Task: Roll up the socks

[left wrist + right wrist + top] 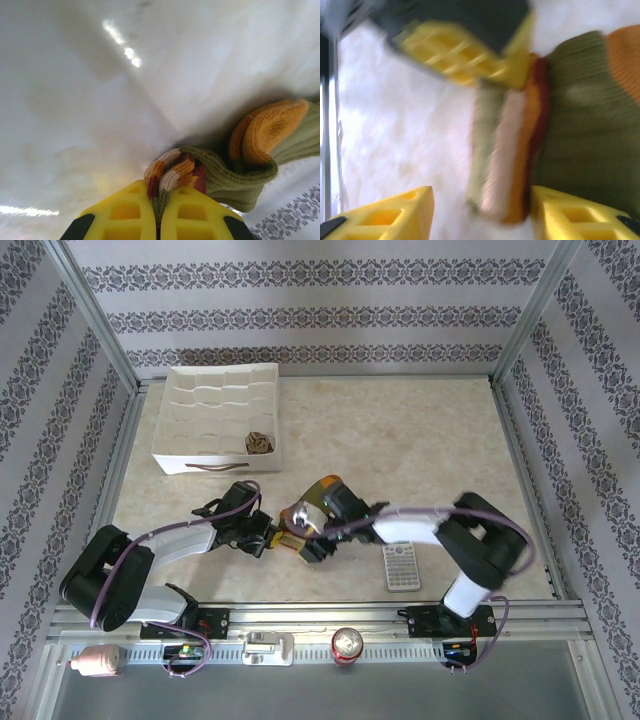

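We are pinching the olive sock (235, 175) in our left gripper (159, 210), right gripper (482, 212) spread astride, risking it unrolling.

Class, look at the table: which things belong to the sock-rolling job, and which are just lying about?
Job: olive sock with orange patches, its striped cuff pinched by the left gripper; right gripper, open around that cuff; brown bundle, likely a rolled sock, in the white divider box.

Lying about: keypad remote; drinks can; pink object on the near rail.
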